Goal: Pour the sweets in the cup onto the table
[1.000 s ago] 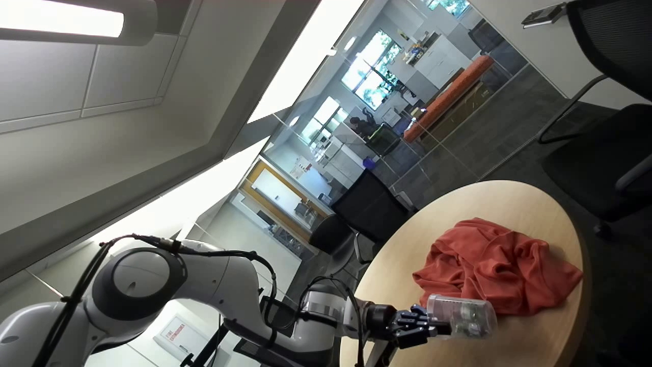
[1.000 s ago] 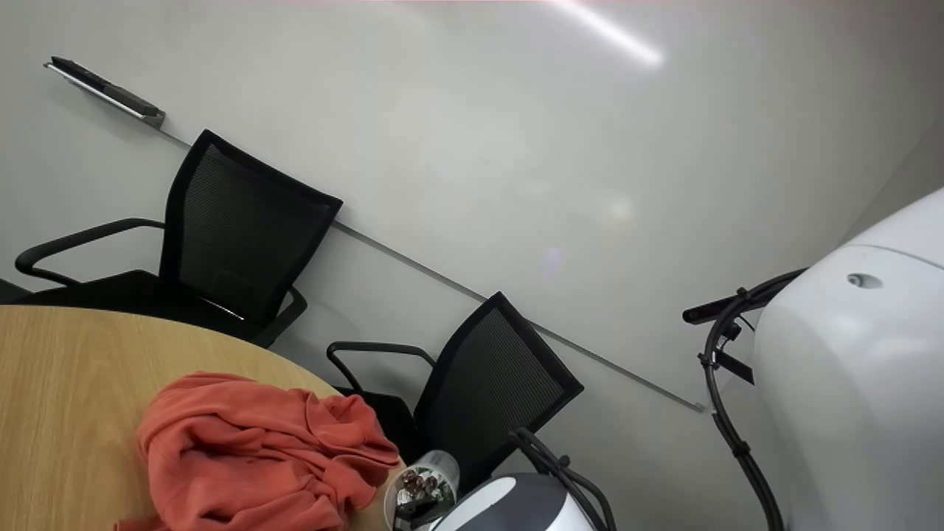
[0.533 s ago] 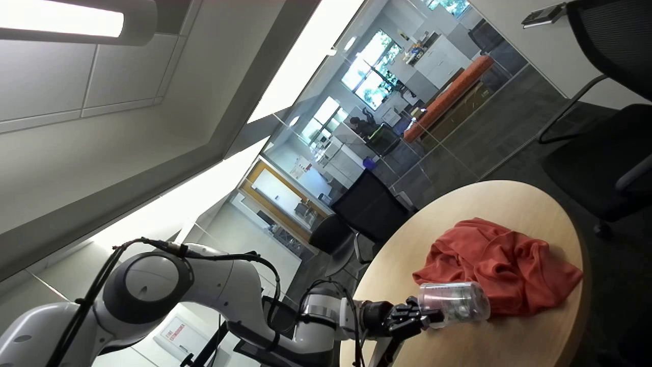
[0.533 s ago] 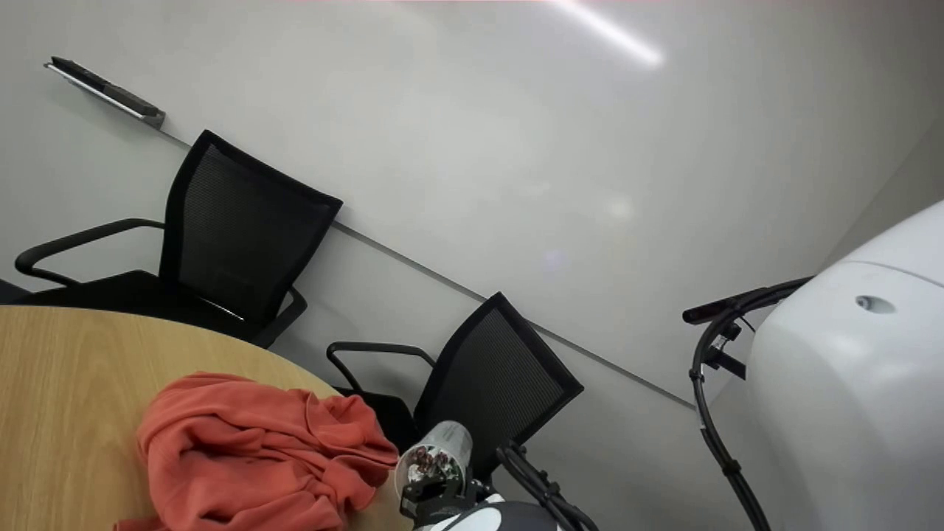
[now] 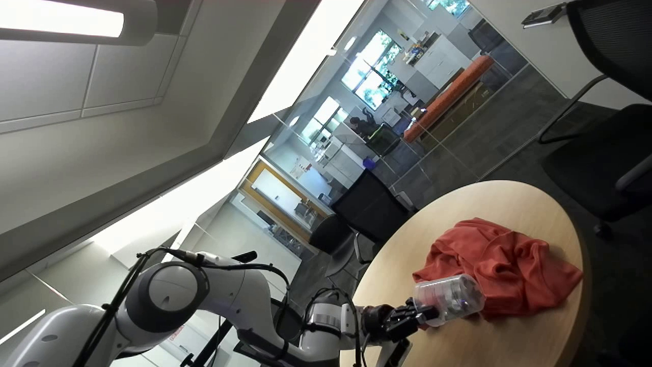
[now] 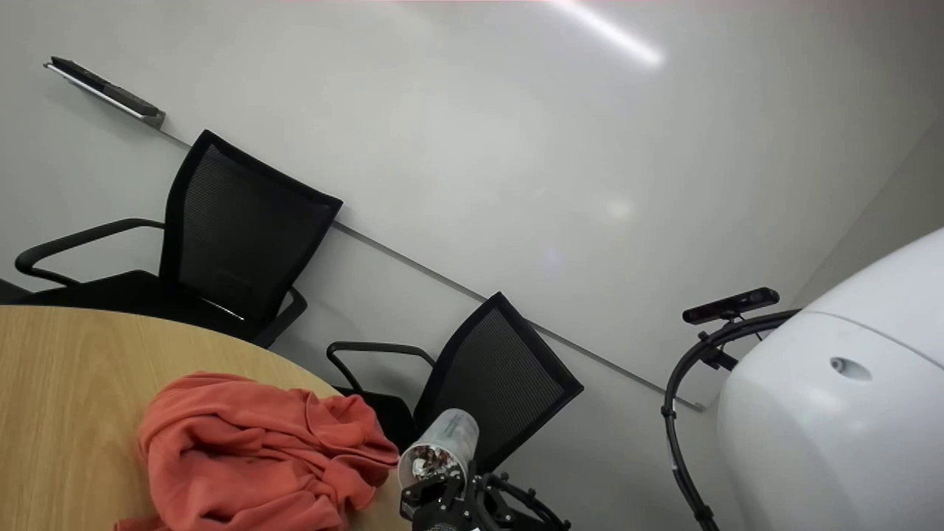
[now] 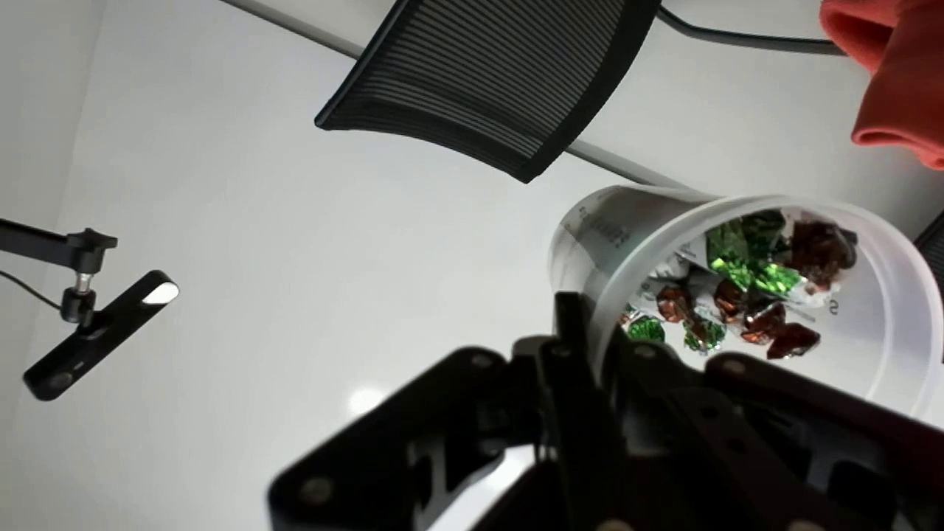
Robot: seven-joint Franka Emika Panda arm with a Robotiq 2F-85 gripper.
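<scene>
Nearest in the wrist view, the dark tool [image 7: 601, 338] is clamped on the rim of a clear cup [image 7: 863, 310], whose wall is caught between its fingers. The cup is tilted rather than upright, its open mouth turned to the wrist camera. Sweets [image 7: 745, 258] in shiny green and brown wrappers lie inside it, along the wall. Print also shows on the cup, hard to read. In an exterior view the white arm [image 5: 244, 290] reaches over the rounded edge of the wooden surface [image 5: 473, 204], and there the cup overlaps the arm-side part of a crumpled orange-red cloth [image 5: 499, 265]; whether the two touch cannot be told. The cloth lies on the surface and spreads almost to the edge opposite the arm. Farther off, in an exterior view, a black mesh chair [image 6: 501, 376] stands past the surface's edge, behind the cup; a second chair [image 6: 251, 221] stands farther along that edge. A black camera bar [image 6: 730, 305] shows before the pale wall [image 6: 516, 147].
</scene>
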